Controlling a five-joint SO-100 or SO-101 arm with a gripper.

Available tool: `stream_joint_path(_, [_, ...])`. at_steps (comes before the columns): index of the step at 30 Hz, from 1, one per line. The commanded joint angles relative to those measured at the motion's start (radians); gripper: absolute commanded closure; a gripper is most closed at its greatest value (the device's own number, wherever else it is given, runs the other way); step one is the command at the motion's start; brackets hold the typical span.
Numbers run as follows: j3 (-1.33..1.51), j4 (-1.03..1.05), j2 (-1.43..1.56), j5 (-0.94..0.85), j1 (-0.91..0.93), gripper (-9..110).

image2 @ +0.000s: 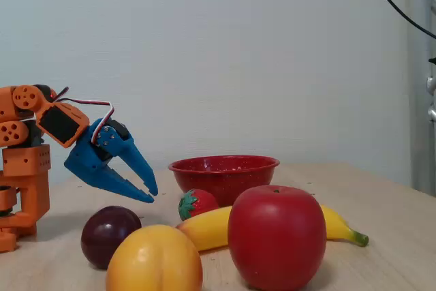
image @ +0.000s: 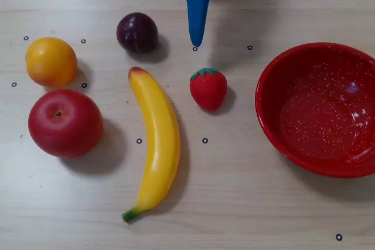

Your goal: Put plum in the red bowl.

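The plum is a small dark purple fruit lying on the table at the upper middle-left of the overhead view. It also shows in the fixed view, at the front left. The red bowl with white speckles stands empty at the right edge, and in the fixed view at the back middle. My blue gripper comes in from the top, pointing down at the table to the right of the plum. In the fixed view the gripper hangs above the table, its tips together and empty.
A banana lies lengthwise in the middle, with a strawberry between it and the bowl. An orange-yellow fruit and a big red apple sit at the left. The orange arm base stands behind the plum.
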Motion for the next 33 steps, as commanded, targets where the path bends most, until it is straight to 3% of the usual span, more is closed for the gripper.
stream_joint_path(1, [0.014, 0.002, 0.017, 0.009, 0.028, 101])
stream_joint_path(19, [0.000, -0.066, -0.040, 0.051, 0.031, 101])
stream_joint_path(33, [-0.291, -0.026, -0.353, 0.239, -0.029, 101])
